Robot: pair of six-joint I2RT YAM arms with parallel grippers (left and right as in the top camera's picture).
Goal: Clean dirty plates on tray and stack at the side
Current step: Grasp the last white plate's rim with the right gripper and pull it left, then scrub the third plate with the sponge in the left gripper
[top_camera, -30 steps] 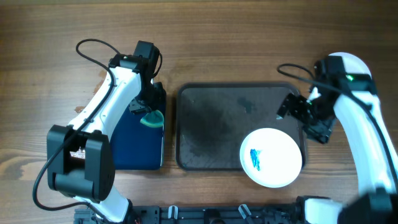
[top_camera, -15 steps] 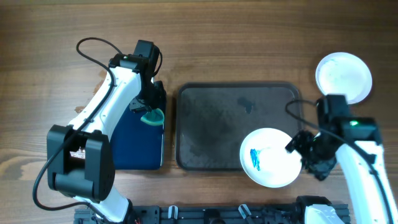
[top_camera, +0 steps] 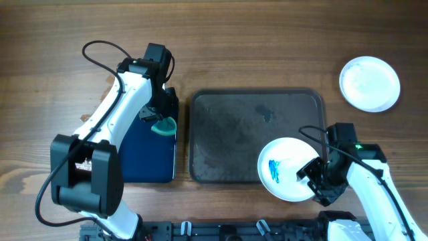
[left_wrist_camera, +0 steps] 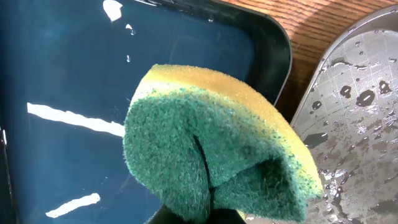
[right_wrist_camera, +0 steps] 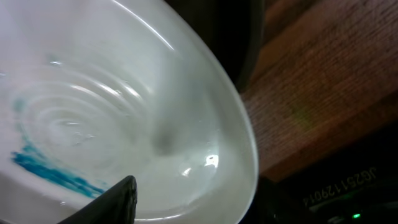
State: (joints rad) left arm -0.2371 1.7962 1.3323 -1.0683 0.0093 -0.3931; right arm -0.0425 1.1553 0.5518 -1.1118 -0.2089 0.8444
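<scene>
Overhead view: the large dark brown-grey rectangular tray sits mid-table, and a round white plate smeared with blue lies on its near right corner, overhanging the rim. The right gripper is at that plate's right edge; whether its jaws pinch the rim, I cannot tell. A clean white plate lies on the wooden table, far right, well apart. The left gripper hovers over the glossy dark blue basin.

Left wrist view: jaws closed on a folded green-and-yellow sponge, wet tray just beside.

Right wrist view: one dark finger over the smeared plate's bowl.
</scene>
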